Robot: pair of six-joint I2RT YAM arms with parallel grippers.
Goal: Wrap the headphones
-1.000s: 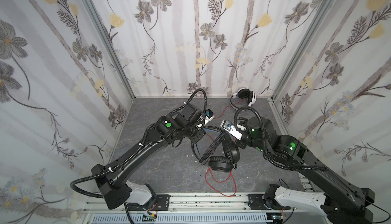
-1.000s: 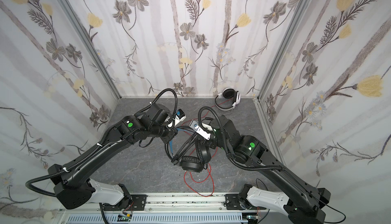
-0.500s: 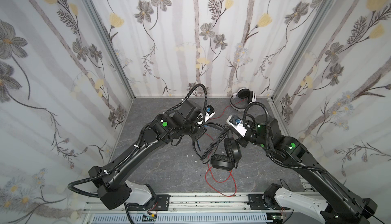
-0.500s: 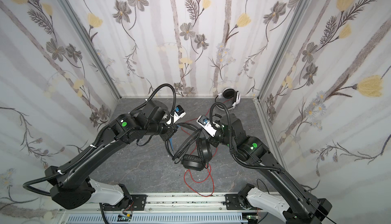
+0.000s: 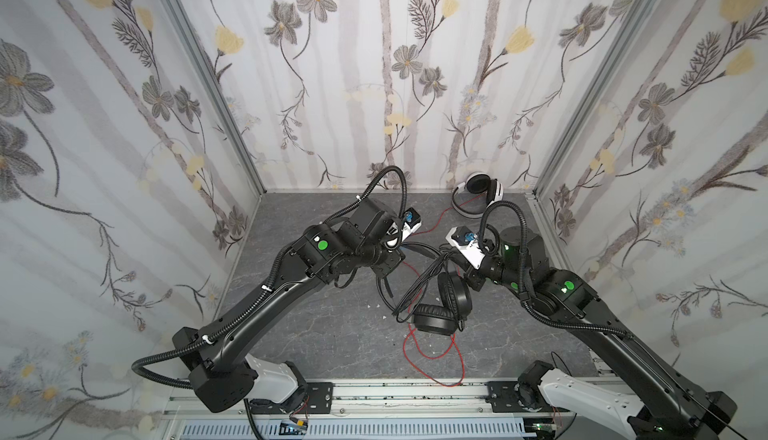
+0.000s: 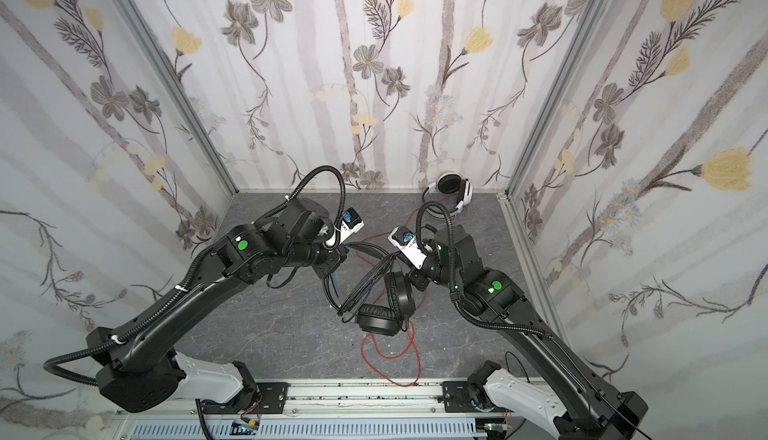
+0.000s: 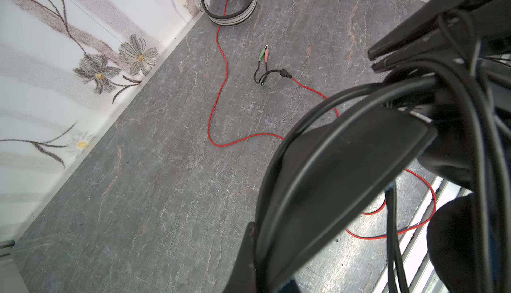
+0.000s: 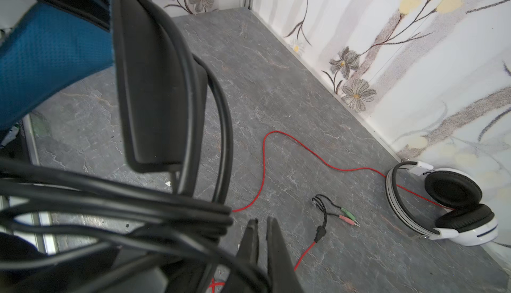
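Note:
The black headphones (image 5: 432, 319) (image 6: 376, 321) hang above the grey floor between my two grippers. My left gripper (image 5: 392, 259) (image 7: 262, 250) is shut on their black headband (image 7: 331, 172), whose inner side is blue (image 8: 49, 50). My right gripper (image 5: 446, 253) (image 8: 261, 222) is shut, and the bundled black cable (image 5: 419, 288) (image 8: 124, 205) crosses its fingers and loops over the band. The white headphones (image 5: 478, 192) (image 8: 448, 208) lean in the back right corner. Their red cable (image 5: 432, 355) (image 7: 218, 84) trails over the floor to a green and pink plug pair (image 7: 264, 55) (image 8: 347, 214).
Flowered walls (image 5: 374, 84) close in the back and both sides. A metal rail (image 5: 395, 392) runs along the front edge, and a loop of the red cable reaches it. Bare grey floor (image 5: 324, 334) shows at the front left.
My right gripper has shifted slightly right and toward the back wall with the black cable. The left arm has barely moved, and the black headphones hang about where they were.

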